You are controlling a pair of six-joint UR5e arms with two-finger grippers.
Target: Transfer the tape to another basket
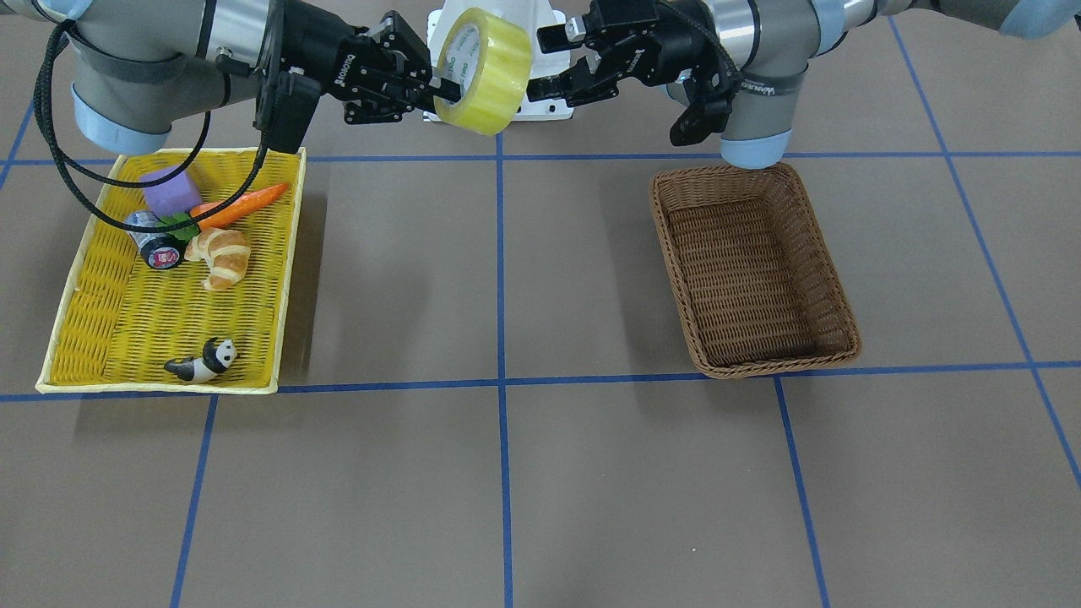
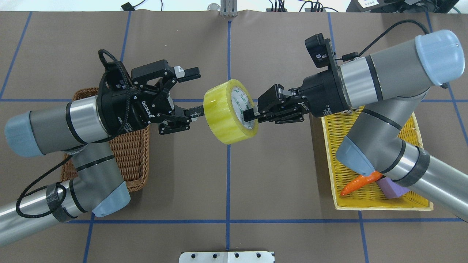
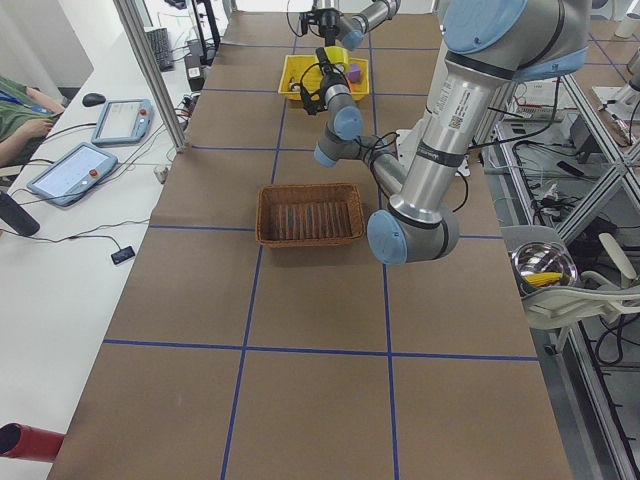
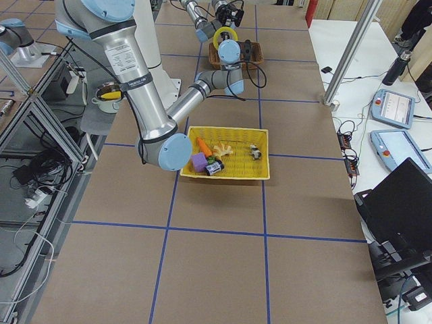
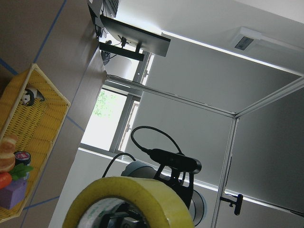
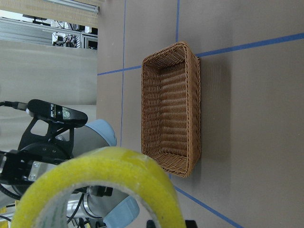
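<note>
The yellow tape roll (image 1: 486,72) hangs in the air above the table's middle, between the two grippers; it also shows in the overhead view (image 2: 228,113) and both wrist views (image 5: 128,202) (image 6: 104,178). My right gripper (image 2: 252,115) is shut on the roll's wall, with one finger inside the core (image 1: 439,89). My left gripper (image 2: 197,91) is open; its lower finger tip is at the roll's opposite side (image 1: 540,61). The brown wicker basket (image 1: 832,270) stands empty under my left arm (image 2: 135,160) (image 6: 194,109).
A shallow yellow tray (image 1: 160,387) under my right arm holds a purple block (image 1: 171,190), a carrot (image 1: 245,205), a small can (image 1: 159,245), a croissant (image 1: 221,256) and a panda figure (image 1: 205,361). Blue tape lines cross the brown table.
</note>
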